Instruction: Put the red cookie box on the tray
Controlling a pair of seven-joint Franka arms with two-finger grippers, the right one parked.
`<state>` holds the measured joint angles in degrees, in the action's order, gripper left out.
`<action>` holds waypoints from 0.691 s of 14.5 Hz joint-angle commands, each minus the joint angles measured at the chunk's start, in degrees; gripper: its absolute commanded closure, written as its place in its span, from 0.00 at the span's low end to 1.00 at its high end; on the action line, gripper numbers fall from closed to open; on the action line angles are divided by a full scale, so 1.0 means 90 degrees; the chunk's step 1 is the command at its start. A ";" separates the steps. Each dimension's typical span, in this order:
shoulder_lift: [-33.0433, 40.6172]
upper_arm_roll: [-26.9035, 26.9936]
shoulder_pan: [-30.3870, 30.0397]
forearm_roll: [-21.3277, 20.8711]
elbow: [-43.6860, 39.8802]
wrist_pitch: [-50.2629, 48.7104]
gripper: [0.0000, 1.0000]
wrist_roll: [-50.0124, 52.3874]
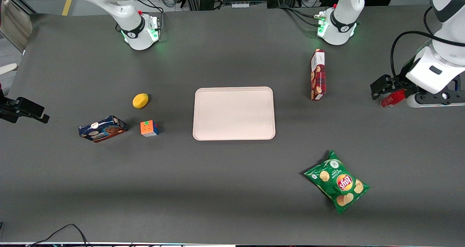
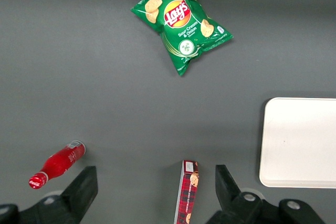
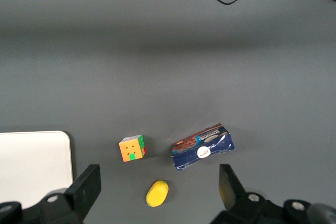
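Observation:
The red cookie box (image 1: 318, 75) lies on its long narrow side on the dark table, beside the tray (image 1: 233, 113) toward the working arm's end and a little farther from the front camera. Nothing lies on the pale pink-beige tray. My gripper (image 1: 379, 89) hangs high over the table near the working arm's end, well apart from the box. In the left wrist view the gripper (image 2: 155, 190) is open wide with nothing held. Far below it there lies the plaid box (image 2: 187, 192), close to one finger (image 2: 226, 187), with the tray (image 2: 299, 142) beside it.
A green chips bag (image 1: 338, 186) lies nearer the front camera than the box. A small red bottle (image 1: 392, 98) lies by my gripper. Toward the parked arm's end sit a dark blue cookie box (image 1: 102, 128), a colour cube (image 1: 149, 128) and a yellow lemon-like object (image 1: 140, 100).

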<state>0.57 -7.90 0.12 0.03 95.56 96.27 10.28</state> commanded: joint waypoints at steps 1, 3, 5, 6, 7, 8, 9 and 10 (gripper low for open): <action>-0.0063 0.0009 0.0036 -0.0111 -0.0169 -0.0159 0.00 -0.0078; -0.0063 -0.0030 0.0046 -0.0198 -0.0208 -0.0159 0.00 -0.0039; -0.0063 -0.0010 0.0036 -0.0189 -0.0217 -0.0159 0.00 -0.0068; -0.0063 0.0019 0.0036 -0.0189 -0.0218 -0.0150 0.00 -0.0078; -0.0073 0.0029 0.0026 -0.0189 -0.0227 -0.0149 0.00 -0.0117; -0.0073 0.0029 0.0026 -0.0189 -0.0227 -0.0140 0.00 -0.0185; -0.0073 0.0019 0.0036 -0.0199 -0.0247 -0.0149 0.00 -0.0243; -0.0073 0.0009 0.0036 -0.0199 -0.0237 -0.0159 0.00 -0.0215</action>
<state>0.56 -7.90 0.11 -0.96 95.29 96.27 9.67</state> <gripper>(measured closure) 0.000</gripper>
